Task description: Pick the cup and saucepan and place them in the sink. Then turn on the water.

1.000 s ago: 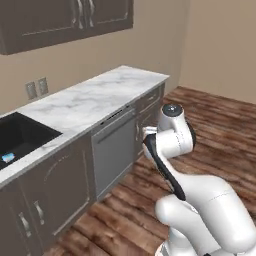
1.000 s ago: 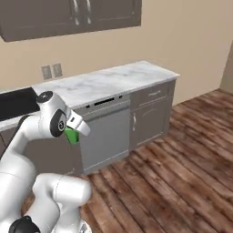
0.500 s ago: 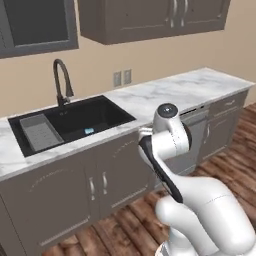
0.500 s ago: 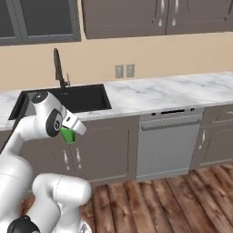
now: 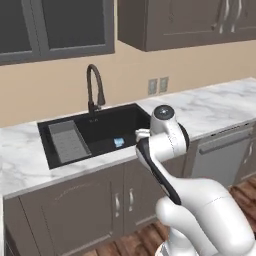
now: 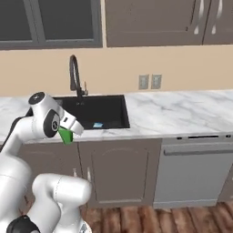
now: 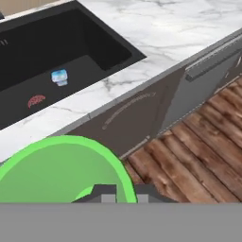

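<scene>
Now: cup gripped short of the sink

The end effector point(image 7: 121, 191) is clamped on the rim of the green cup point(image 7: 56, 172), carried in front of the cabinets. The black sink point(image 6: 93, 111) (red drain visible) lies beyond it in the marble surface point(image 6: 182, 111).

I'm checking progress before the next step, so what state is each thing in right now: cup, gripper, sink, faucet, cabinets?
Small bright green tapered cup: held in the gripper, lifted in front of the counter, not yet in the sink.
Two-finger gripper: shut on the cup's rim.
Wide black rectangular sink: holds a grey ribbed rack and a small blue-white object; no cup or pan inside.
Tall black gooseneck faucet: off, no stream.
Grey cabinet doors: closed.
</scene>
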